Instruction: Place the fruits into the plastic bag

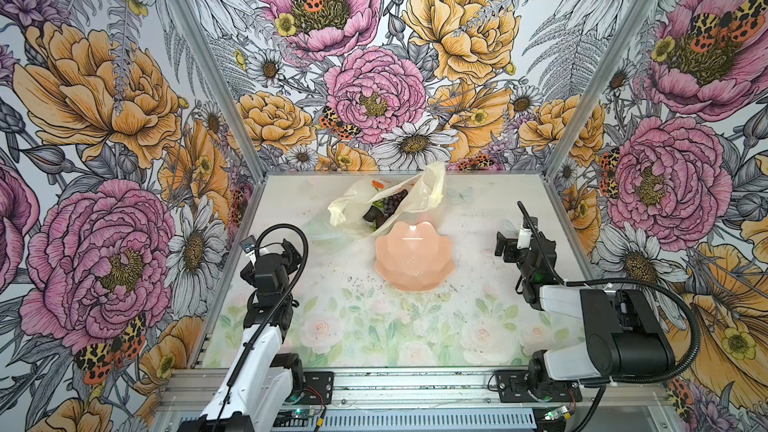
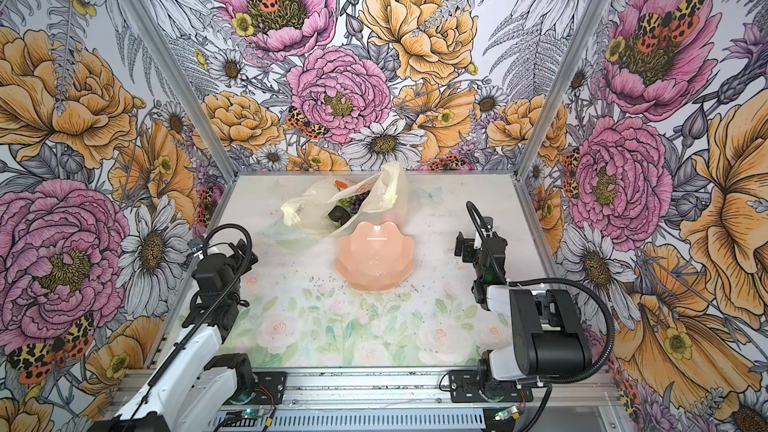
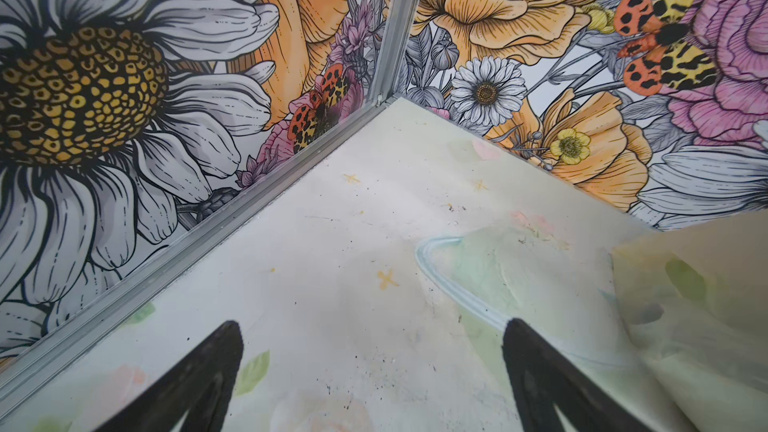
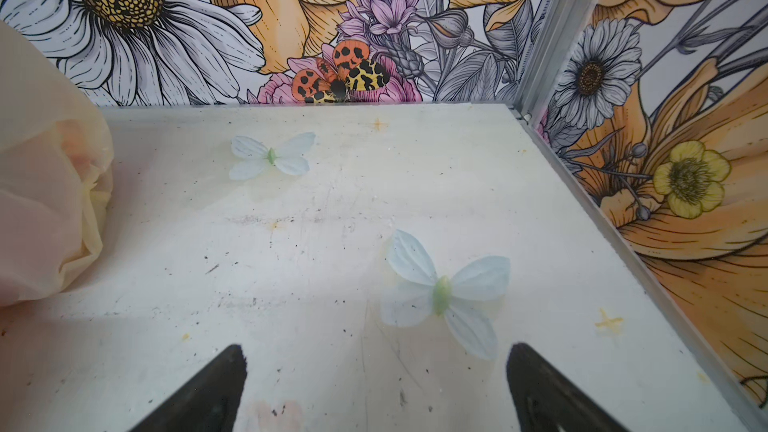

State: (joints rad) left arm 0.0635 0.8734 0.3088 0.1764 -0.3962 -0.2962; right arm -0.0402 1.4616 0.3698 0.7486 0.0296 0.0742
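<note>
Crinkly translucent pale-yellow plastic bag (image 1: 426,191), orange print, mouth gaping, sits far-centre on tabletop (image 1: 478,218), just behind pink bowl (image 1: 413,259). Inside bag, in both top views: grape bunch (image 1: 394,200), dark avocado (image 1: 371,214), bit of green. Wrist views catch only bag's edge, contents hidden. Both spread wide over tabletop: left claw (image 3: 372,326), right claw (image 4: 376,349).

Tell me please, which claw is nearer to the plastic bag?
Left. The left claw is open some way off from the near-left edge of the plastic bag; the right claw, also open, stands farther off to its right.
</note>
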